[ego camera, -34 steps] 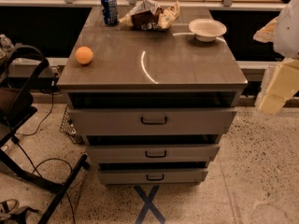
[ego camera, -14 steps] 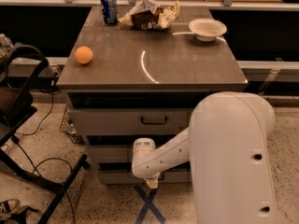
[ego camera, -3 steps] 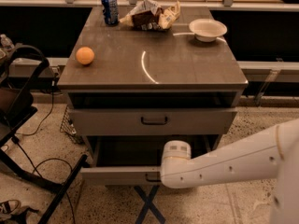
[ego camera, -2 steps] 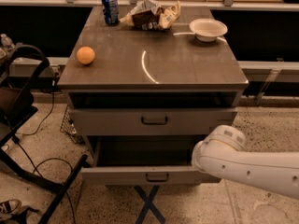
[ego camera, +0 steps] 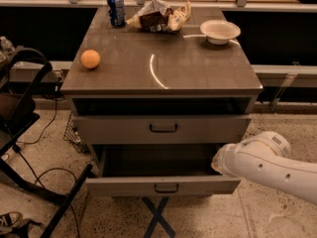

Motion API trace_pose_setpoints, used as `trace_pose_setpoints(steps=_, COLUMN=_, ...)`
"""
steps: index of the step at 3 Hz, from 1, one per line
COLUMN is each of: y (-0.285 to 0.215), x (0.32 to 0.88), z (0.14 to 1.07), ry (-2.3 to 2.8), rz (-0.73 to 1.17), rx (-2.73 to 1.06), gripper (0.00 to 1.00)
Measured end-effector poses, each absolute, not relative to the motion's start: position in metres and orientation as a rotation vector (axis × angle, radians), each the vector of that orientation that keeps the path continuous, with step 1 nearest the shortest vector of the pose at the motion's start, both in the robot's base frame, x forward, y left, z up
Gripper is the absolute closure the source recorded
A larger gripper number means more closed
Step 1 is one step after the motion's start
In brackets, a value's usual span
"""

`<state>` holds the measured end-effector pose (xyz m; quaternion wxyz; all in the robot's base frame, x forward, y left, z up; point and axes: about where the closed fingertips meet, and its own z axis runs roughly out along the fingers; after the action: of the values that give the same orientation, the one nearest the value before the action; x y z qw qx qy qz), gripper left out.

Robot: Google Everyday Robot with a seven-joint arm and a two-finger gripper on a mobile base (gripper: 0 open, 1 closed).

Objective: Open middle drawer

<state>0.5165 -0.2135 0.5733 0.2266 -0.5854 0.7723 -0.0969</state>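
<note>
The middle drawer [ego camera: 124,186] of the grey cabinet [ego camera: 163,68] stands pulled out, its low front carrying a small dark loop handle [ego camera: 166,188] and its dark plain interior [ego camera: 158,160] showing. The taller top drawer [ego camera: 114,129] above it is closed. The bottom drawer is hidden beneath the open one. My white arm [ego camera: 267,165] reaches in from the lower right. My gripper [ego camera: 217,163] is at the arm's tip, just off the right end of the open drawer, apart from the handle and mostly hidden by the arm.
On the cabinet top are an orange [ego camera: 90,59], a blue can [ego camera: 116,9], snack bags [ego camera: 158,16] and a white bowl [ego camera: 220,31]. A black chair frame [ego camera: 25,113] and cables stand on the left. A blue tape cross [ego camera: 157,217] marks the floor.
My arm has swung away from in front of the drawer handle to the right side of the cabinet. The middle drawer stays pulled out.
</note>
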Motion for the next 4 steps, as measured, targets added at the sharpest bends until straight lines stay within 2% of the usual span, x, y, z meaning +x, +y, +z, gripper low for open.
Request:
trace_pose_setpoints(steps=1, y=-0.199, x=0.522, z=0.551, ry=2.058, rz=-0.21, rx=-1.657, gripper=1.0)
trace_pose_setpoints(steps=4, y=-0.193, x=0.528, z=0.54, ry=1.982, rz=-0.221, rx=-1.676, gripper=1.0)
